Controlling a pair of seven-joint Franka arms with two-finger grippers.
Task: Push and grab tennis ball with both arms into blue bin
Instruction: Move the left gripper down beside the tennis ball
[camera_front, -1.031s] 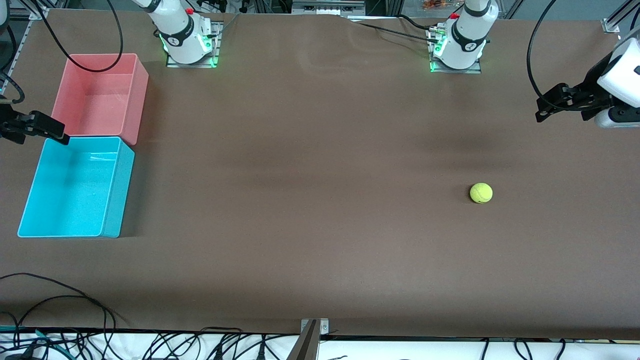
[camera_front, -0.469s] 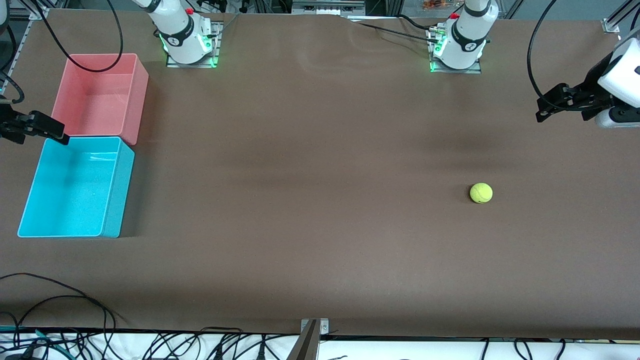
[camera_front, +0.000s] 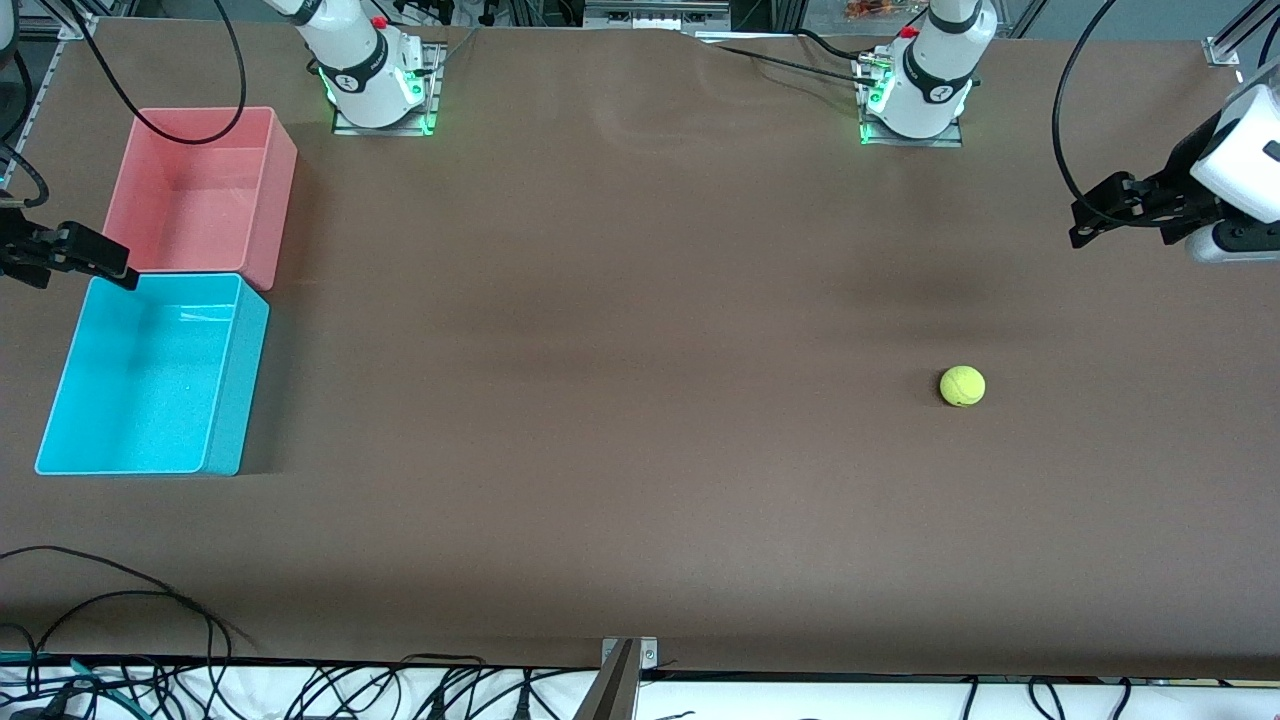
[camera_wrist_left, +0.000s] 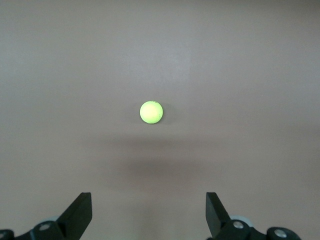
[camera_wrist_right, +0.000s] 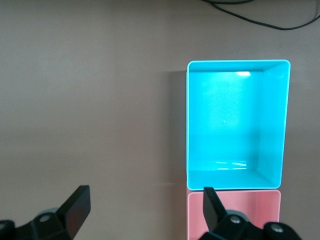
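A wide brown table (camera_front: 620, 480) seen from a high camera facing two white robot arms. A tangle of black cables (camera_front: 120, 650) runs along the table's closest edge.

The tennis ball (camera_front: 962, 386), small and yellow-green, rests alone on the bare tabletop toward the left arm's end, with nothing touching it. At the right arm's end sits the blue bin (camera_front: 150, 375), an open turquoise tub that looks empty, with the same-sized pink bin (camera_front: 200, 190) touching its farther rim.

The left gripper (camera_front: 1095, 212) hangs in the air over the table's left-arm end, above a spot farther from the camera than the ball and well apart from it. In the left wrist view, its two black fingers are spread wide with nothing between them, and the ball (camera_wrist_left: 151, 112) is centred ahead of them. The right gripper (camera_front: 85, 262) hovers high over bare table beside the two bins, on their side toward the table's middle, jaws likewise spread and empty; it appears to be waiting.

The step at hand is probably the left arm's approach to push the ball. To do it well, the gripper should come down low on the side of the ball away from the bins, meet it squarely through its middle and push gently. A glancing touch would likely send it rolling off line, away from the right gripper's reach.
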